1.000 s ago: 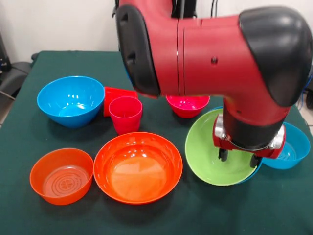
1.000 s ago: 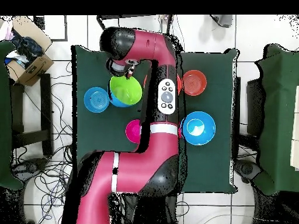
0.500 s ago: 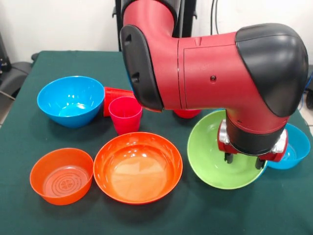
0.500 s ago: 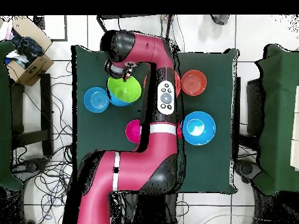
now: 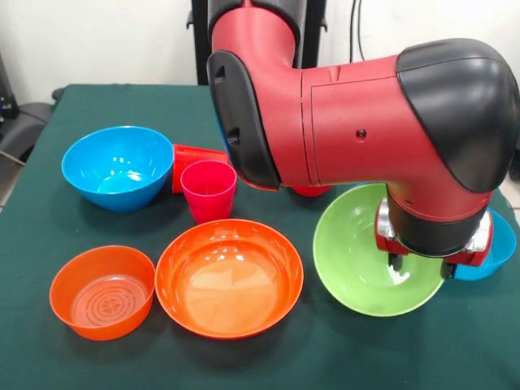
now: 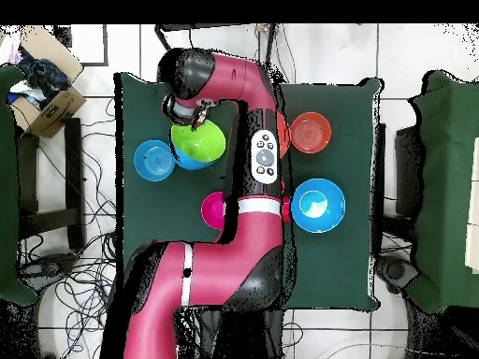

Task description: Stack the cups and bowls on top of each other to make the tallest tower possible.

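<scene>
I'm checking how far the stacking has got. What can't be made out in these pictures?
- Front view: the arm hides most of the small magenta bowl.
- Both views: whether the gripper at the green bowl grips its rim.
- Overhead view: the arm covers both cups.

**Room around my station**

From overhead I see a dark green table (image 6: 332, 122) on a white tiled floor (image 6: 421, 327), black cables (image 6: 70, 271) strewn across the tiles off one edge. A cardboard box (image 6: 47, 103) sits off one corner. In the front view, a plain white wall (image 5: 97, 41) stands behind the table.
</scene>
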Robot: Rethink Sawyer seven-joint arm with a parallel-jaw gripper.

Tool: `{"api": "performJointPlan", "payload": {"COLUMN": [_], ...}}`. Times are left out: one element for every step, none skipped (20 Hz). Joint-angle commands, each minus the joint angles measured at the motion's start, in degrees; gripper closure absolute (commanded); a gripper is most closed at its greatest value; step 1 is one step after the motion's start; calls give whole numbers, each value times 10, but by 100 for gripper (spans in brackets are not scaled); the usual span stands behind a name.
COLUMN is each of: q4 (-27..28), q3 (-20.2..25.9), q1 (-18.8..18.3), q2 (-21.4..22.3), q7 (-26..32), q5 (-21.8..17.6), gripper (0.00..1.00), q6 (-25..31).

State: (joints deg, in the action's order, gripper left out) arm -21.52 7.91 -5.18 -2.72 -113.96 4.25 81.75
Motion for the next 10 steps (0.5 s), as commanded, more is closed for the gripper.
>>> {"api": "performJointPlan", "payload": {"q4": [-117,-136,-155,-167,-178,-188,-194,-201,-205,-208], "q3": [48,48,47,47,48,49,48,48,45,42], "q1": [-16,-17,-19,-21,-21,-22,-22,-23,-24,-24], "q2": [61,75,89,98,107,115,117,117,114,111], "q7": [143,142,142,141,139,137,137,136,135,133], "q5": [10,13,17,18,20,21,19,15,9,2], "gripper": [0,0,0,0,0,0,0,0,0,0], "q6": [-14,-18,-21,-22,-21,-20,-22,-27,-30,-32]}}
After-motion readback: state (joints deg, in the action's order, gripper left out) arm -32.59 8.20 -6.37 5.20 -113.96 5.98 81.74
